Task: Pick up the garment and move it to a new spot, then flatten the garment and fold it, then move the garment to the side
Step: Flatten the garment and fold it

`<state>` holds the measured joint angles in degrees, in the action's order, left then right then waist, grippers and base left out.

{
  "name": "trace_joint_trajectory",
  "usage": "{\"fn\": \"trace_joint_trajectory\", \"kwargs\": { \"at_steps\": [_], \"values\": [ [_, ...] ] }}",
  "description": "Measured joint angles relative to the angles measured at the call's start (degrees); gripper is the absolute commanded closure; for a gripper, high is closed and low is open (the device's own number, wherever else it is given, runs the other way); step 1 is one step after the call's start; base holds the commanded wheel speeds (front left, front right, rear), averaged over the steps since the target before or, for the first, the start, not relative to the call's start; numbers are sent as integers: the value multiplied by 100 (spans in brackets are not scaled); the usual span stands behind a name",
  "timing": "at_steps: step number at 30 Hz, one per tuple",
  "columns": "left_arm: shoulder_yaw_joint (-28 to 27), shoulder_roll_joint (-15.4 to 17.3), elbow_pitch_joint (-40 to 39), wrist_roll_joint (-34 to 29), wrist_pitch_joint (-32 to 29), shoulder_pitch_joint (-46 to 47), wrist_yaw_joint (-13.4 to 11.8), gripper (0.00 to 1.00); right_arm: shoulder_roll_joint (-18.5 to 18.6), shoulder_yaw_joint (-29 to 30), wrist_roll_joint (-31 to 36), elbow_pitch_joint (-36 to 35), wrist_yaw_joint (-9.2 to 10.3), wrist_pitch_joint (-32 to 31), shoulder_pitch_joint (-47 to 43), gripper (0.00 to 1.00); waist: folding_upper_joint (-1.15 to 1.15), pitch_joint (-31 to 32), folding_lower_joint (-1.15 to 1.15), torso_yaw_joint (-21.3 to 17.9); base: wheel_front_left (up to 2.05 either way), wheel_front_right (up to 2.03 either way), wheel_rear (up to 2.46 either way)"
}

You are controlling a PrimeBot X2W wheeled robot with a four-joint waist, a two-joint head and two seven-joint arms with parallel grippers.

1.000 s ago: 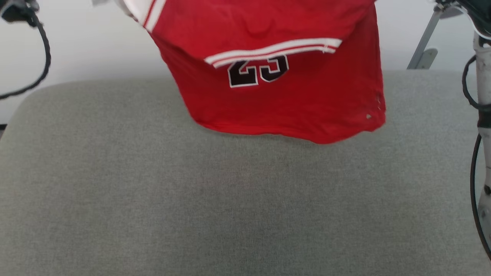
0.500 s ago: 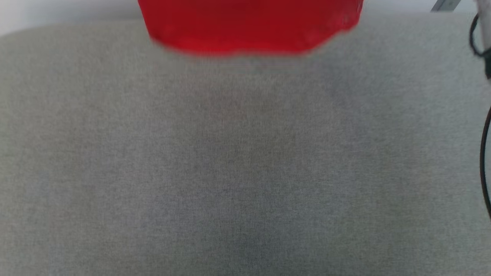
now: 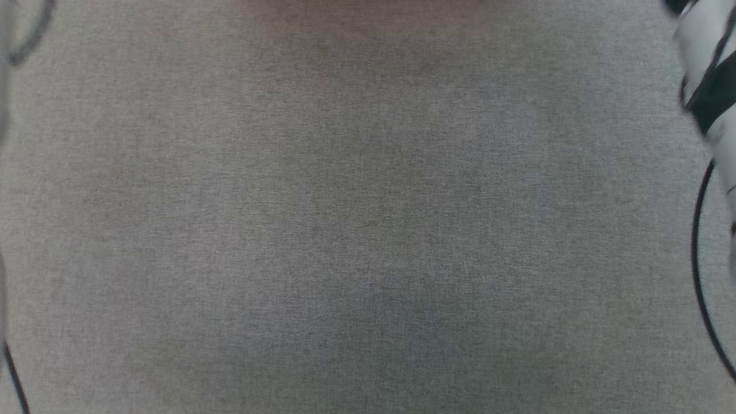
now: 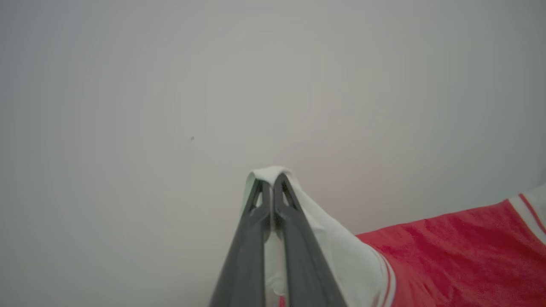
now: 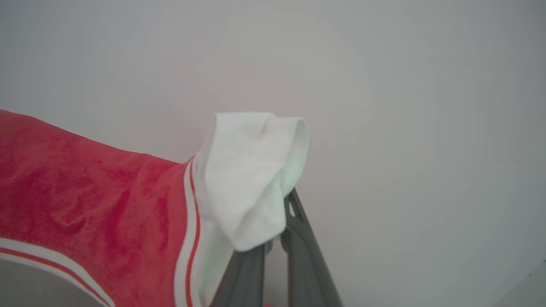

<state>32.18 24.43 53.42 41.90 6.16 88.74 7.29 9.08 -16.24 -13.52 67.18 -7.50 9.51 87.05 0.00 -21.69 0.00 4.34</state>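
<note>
The shirt point(image 4: 448, 251) is red and of soft cloth. It has short white sleeves, each edged with a white band and a thin red stripe. It is held up in the air. The left gripper point(image 4: 271, 181) pinches one white sleeve point(image 4: 341, 256) at its tips. The other sleeve point(image 5: 247, 179) drapes over the right gripper point(image 5: 276, 245), which holds it.
</note>
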Motion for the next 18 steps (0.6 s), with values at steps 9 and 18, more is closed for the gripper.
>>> {"fn": "trace_joint_trajectory", "kwargs": {
  "at_steps": [9,18],
  "values": [
    [947,210,-111,783,-1139,-1246,3,100,11,-866,-1391,-232,0,-1289,-1116,100,0,209,0,144,0,0,0],
    [1397,800,-792,1693,-2543,-2530,3,100,715,-1446,-2883,-1482,0,-2717,-2392,100,0,602,0,156,0,0,0]
  ]
}}
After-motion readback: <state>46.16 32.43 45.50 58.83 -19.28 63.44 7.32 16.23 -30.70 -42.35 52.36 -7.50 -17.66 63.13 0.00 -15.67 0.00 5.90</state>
